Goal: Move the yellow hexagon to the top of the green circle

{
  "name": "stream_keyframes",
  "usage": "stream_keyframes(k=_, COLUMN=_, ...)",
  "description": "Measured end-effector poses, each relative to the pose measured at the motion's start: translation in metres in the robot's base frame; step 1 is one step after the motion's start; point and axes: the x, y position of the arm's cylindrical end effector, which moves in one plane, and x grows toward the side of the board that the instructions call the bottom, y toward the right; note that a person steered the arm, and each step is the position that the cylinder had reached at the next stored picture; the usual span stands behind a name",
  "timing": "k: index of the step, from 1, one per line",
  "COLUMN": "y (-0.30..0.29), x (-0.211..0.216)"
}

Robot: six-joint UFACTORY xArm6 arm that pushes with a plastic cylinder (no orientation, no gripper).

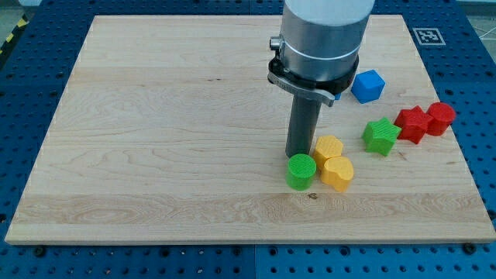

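The yellow hexagon (328,147) lies on the wooden board (155,132), right of centre. The green circle (301,171) sits just below and left of it, touching or nearly touching. My tip (297,153) stands right above the green circle, at the hexagon's left side, close against both. A second yellow block, heart-like in shape (338,173), lies right of the green circle and just below the hexagon.
A green star (380,136) lies to the right of the hexagon. A red star (411,124) and a red cylinder (440,118) sit near the board's right edge. A blue cube (367,86) lies above them, beside the arm's grey body (322,39).
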Motion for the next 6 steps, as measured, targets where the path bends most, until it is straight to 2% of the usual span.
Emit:
stream_keyframes(k=1, y=0.015, x=-0.032)
stream_keyframes(k=2, y=0.044, x=-0.035)
stream_keyframes(k=4, y=0.079, x=-0.015)
stream_keyframes(k=6, y=0.061, x=0.0)
